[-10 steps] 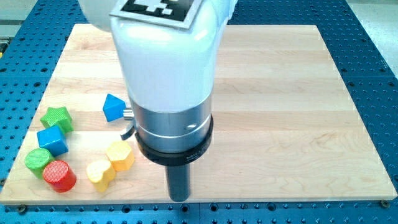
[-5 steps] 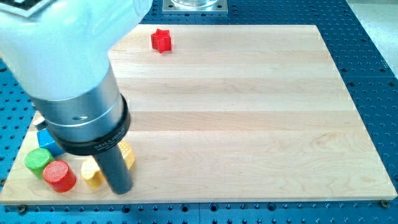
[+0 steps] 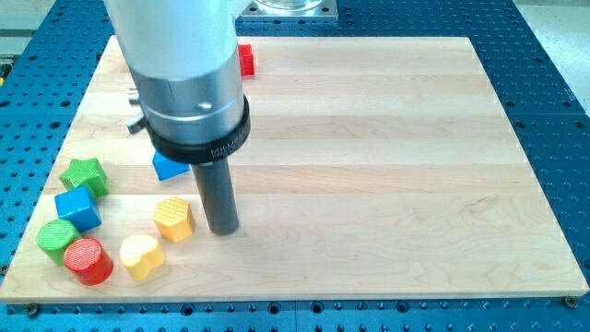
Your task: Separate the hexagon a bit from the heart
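Note:
The yellow hexagon [image 3: 172, 219] lies at the board's lower left, with the yellow heart [image 3: 141, 256] just below and to its left; a narrow gap shows between them. My tip [image 3: 222, 230] stands on the board just right of the hexagon, close to its right side. The rod rises from there to the big white and grey arm body at the view's top left.
A red cylinder [image 3: 88, 260], green cylinder [image 3: 56, 237], blue cube [image 3: 77, 208] and green star [image 3: 84, 174] cluster at the left edge. A blue block [image 3: 167, 166] is partly hidden behind the arm. A red block [image 3: 246, 59] sits near the top edge.
My tip moved from below the two yellow blocks up and right, to the hexagon's right side. The hexagon and heart now sit slightly apart. The arm body moved up the view.

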Tool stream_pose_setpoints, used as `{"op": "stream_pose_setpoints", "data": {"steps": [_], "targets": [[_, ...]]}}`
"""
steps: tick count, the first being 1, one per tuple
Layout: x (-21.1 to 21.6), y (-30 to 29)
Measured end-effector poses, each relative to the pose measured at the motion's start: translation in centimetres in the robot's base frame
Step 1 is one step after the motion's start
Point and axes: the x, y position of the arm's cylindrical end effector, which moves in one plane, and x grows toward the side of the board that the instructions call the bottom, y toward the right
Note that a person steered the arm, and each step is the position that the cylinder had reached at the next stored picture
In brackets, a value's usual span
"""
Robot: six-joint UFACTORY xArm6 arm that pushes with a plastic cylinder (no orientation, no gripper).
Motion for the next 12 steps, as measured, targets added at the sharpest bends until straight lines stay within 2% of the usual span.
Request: {"op": "stream_pose_setpoints", "data": {"steps": [6,7,8,9,10,12], "targets": [[0.6,-2.6],[-0.7,-1.4],[-8.2,0.0],[-13.2,-5.4],[-12.5,-8.6],[-8.0,-5.1]]}}
